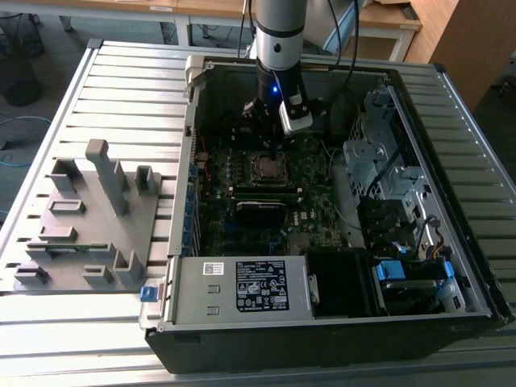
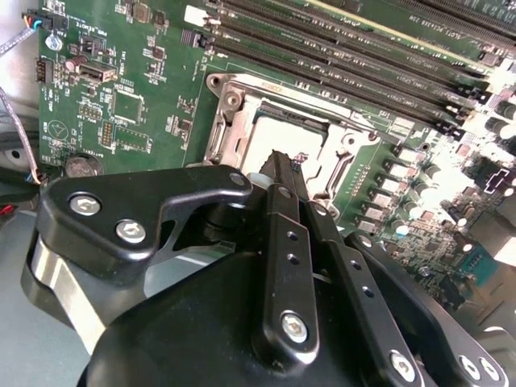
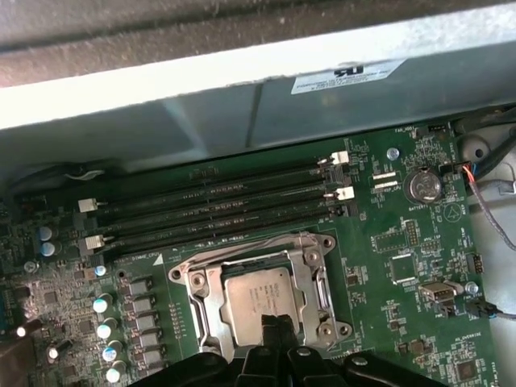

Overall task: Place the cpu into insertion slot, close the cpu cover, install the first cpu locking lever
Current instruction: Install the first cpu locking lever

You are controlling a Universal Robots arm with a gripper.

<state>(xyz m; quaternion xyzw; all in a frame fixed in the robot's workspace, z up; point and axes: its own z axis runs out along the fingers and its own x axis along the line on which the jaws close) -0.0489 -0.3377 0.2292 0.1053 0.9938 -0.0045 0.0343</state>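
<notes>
A ridged metal table (image 1: 121,72) holds an open computer case (image 1: 322,322) and a grey stand (image 1: 89,218). Inside, the chip (image 3: 260,297) sits in its socket (image 3: 197,302) with the cover (image 3: 314,278) down. The gripper (image 3: 278,330) hangs over it, fingers together, holding nothing.

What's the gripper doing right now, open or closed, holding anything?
Gripper: fingers closed together, holding nothing, tips over the cpu seated in the insertion slot.
</notes>
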